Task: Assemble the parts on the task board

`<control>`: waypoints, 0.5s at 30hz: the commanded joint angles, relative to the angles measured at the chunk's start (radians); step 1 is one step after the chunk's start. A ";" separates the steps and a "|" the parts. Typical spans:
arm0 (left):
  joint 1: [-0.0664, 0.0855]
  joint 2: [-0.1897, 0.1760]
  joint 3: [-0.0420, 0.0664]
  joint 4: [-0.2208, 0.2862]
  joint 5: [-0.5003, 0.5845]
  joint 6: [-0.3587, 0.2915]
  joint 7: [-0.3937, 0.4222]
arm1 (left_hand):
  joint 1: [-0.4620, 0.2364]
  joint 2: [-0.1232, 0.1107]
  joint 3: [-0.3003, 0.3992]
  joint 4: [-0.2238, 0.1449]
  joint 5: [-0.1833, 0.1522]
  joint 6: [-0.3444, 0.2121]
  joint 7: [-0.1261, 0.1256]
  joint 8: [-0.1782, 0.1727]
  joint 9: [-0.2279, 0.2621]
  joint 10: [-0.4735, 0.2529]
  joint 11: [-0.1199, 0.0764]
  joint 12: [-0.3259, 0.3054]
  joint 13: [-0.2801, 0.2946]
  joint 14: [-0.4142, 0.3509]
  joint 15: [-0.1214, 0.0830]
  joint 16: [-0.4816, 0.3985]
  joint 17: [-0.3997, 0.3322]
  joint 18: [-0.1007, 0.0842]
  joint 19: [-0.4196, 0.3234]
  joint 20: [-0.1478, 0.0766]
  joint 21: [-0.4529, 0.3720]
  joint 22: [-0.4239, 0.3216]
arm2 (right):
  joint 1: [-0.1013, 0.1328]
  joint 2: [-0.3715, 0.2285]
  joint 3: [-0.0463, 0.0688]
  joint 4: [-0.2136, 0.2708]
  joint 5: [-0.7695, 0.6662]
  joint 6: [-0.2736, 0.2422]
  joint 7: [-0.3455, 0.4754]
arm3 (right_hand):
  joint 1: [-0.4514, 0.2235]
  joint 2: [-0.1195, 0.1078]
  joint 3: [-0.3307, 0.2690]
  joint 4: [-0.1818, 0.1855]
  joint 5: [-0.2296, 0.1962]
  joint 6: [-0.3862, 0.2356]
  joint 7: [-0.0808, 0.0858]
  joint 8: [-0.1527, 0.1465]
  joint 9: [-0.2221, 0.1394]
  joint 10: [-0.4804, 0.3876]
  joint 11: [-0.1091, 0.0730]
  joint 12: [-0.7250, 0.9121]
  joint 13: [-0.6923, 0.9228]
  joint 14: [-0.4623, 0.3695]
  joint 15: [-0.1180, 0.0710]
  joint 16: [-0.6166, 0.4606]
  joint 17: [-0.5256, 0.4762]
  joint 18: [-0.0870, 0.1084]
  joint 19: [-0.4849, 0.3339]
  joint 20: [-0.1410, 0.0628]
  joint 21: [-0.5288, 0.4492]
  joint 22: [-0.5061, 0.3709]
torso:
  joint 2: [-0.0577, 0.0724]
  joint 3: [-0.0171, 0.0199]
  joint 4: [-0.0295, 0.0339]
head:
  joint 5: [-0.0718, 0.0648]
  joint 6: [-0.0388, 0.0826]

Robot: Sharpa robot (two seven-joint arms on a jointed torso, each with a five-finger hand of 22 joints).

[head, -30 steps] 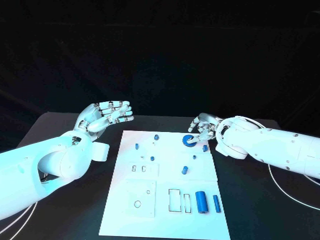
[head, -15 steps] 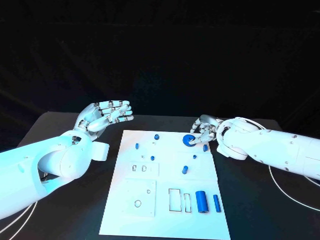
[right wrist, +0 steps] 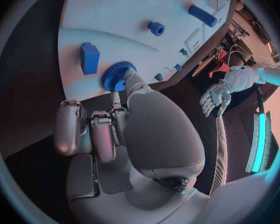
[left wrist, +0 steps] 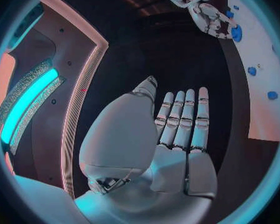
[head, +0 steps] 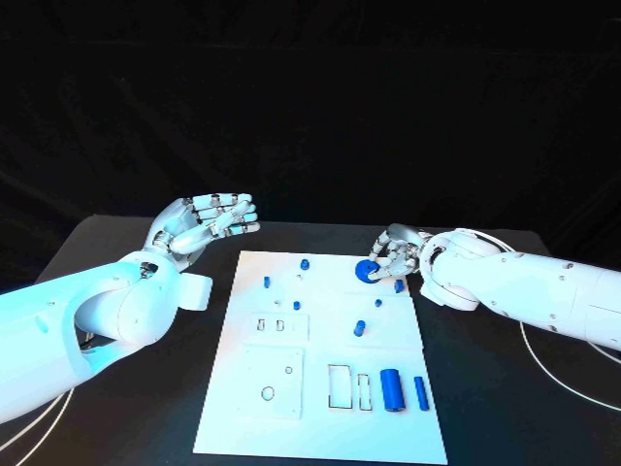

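The white task board [head: 325, 349] lies in the middle of the table. My right hand [head: 399, 250] is at the board's far right corner and has its fingertips at a blue gear [head: 367, 271] lying on the surface. In the right wrist view the gear [right wrist: 118, 75] sits at the fingertips [right wrist: 126, 79], next to a blue block [right wrist: 89, 57]. My left hand [head: 206, 221] is raised left of the board's far edge, fingers apart, holding nothing. The left wrist view shows that open hand [left wrist: 177, 134] and, far off, the right hand [left wrist: 209, 15] at the gear [left wrist: 235, 33].
Several small blue parts stand on the board's far half, among them a peg [head: 304, 264] and a short piece [head: 357, 330]. A blue cylinder [head: 390, 389] and a thinner bar [head: 420, 393] lie near its front right. White cables [head: 563, 374] trail on the table at right.
The right hand at the gear has barely shifted. The left hand has stayed raised and open.
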 commanded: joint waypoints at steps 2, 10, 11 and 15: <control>0.001 0.001 0.001 0.001 0.001 0.019 0.007 | 0.008 0.001 0.005 0.000 -0.005 0.005 0.034 -0.002 -0.002 0.005 0.002 -0.003 0.000 -0.005 -0.002 -0.004 0.001 0.012 0.001 0.005 0.003 -0.001 | -0.006 0.003 -0.003 -0.002 -0.011 0.015 0.000 | 0.010 0.010 0.024 0.005 0.003 0.029 -0.005 0.007 -0.004 0.013 -0.002 0.010 0.089 0.081 -0.002 0.005 0.146 -0.019 0.011 -0.003 0.009 0.009 | 0.000 -0.0007 -0.0005 | -0.001 -0.001; 0.001 0.004 0.001 -0.001 0.001 0.022 0.006 | 0.008 0.001 0.007 0.001 -0.005 0.006 0.033 -0.001 -0.002 0.007 0.001 -0.003 0.000 -0.004 -0.002 -0.005 0.002 0.012 0.003 0.005 0.004 -0.001 | -0.010 0.009 -0.003 0.000 -0.064 -0.026 0.000 | 0.019 -0.017 0.142 0.025 0.189 0.094 -0.024 0.001 -0.022 0.028 -0.021 0.018 0.106 0.082 -0.019 0.007 0.152 -0.022 0.018 -0.019 0.020 0.028 | 0.000 -0.0012 -0.0003 | -0.005 -0.001; 0.001 0.004 0.001 -0.002 0.001 0.022 0.006 | 0.008 0.001 0.007 0.001 -0.005 0.006 0.033 -0.001 -0.002 0.007 0.001 -0.003 0.000 -0.004 -0.002 -0.005 0.002 0.012 0.003 0.005 0.004 -0.001 | -0.011 0.010 -0.003 0.002 -0.075 -0.034 -0.001 | 0.016 -0.023 0.157 0.026 0.188 0.100 -0.025 0.000 -0.023 0.030 -0.022 0.019 0.108 0.082 -0.020 0.007 0.154 -0.022 0.019 -0.020 0.022 0.031 | 0.000 -0.0013 0.0000 | -0.005 -0.001; 0.001 0.005 0.001 -0.003 0.001 0.023 0.005 | 0.008 0.002 0.007 0.001 -0.005 0.006 0.033 -0.001 -0.002 0.007 0.001 -0.003 0.000 -0.004 -0.002 -0.005 0.003 0.012 0.003 0.005 0.004 -0.001 | -0.014 0.012 -0.003 0.018 -0.154 -0.086 -0.006 | -0.009 -0.046 0.195 0.034 0.173 0.107 -0.025 -0.005 -0.027 0.032 -0.023 0.019 0.110 0.082 -0.021 0.007 0.154 -0.023 0.021 -0.021 0.023 0.036 | 0.000 -0.0007 0.0009 | -0.006 -0.001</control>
